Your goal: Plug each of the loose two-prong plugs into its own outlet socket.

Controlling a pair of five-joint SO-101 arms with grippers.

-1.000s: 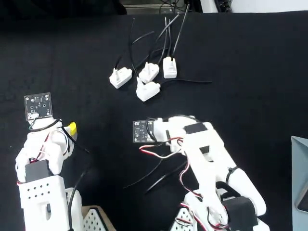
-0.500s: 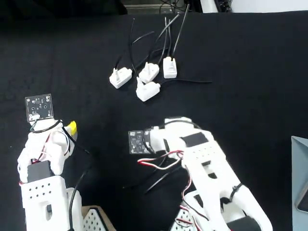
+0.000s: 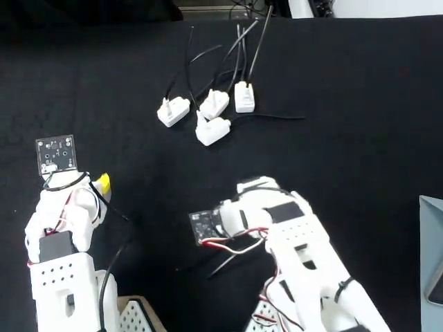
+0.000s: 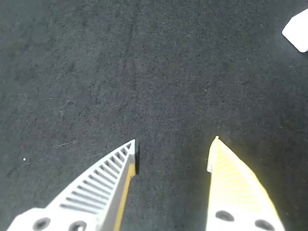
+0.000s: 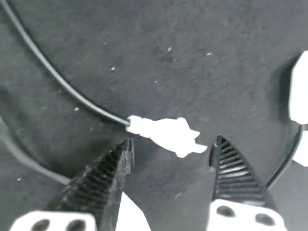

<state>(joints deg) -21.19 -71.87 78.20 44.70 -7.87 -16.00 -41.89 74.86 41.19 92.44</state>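
- Step in hand, at a guess: going for a first plug w/ R gripper point(image 5: 172, 141).
- To do it well: keep fingers wide, come down straight, set one finger on each side of the white plug point(image 5: 166, 134), not on the cord point(image 5: 62, 86).
- Grab the body near its middle, to leave the prong end free for a socket after.
- Squeeze slow. Looks small & light, so could slip or spin if pinched at a corner.
- Don't drag the cord along. Could tug the plug out of line.
- R gripper now: spread wide, nothing held, nothing touched as far as can be seen.
- In the gap betw. its two dark fingertips, in the wrist cam: the plug, lying on the black cloth point(image 5: 202, 43), cord trailing off one end.
- Can't tell how high above the plug.
- L gripper point(image 4: 175, 141): also spread wide, one white finger & one yellow, nothing held, over bare cloth.
- White corner point(image 4: 297, 31) at the edge of that cam, well apart from the tips.
- Farther out, high cam: four white pieces point(image 3: 212, 130) w/ black cords, bunched at the far middle of the table point(image 3: 360, 138). Can't tell which are plugs & which sockets.
- R arm point(image 3: 297, 235) on the near side, pointing at the bunch but apart from it.
- L arm point(image 3: 62, 214) on the near side too, well apart from the bunch.
- Looks like early days for the task.
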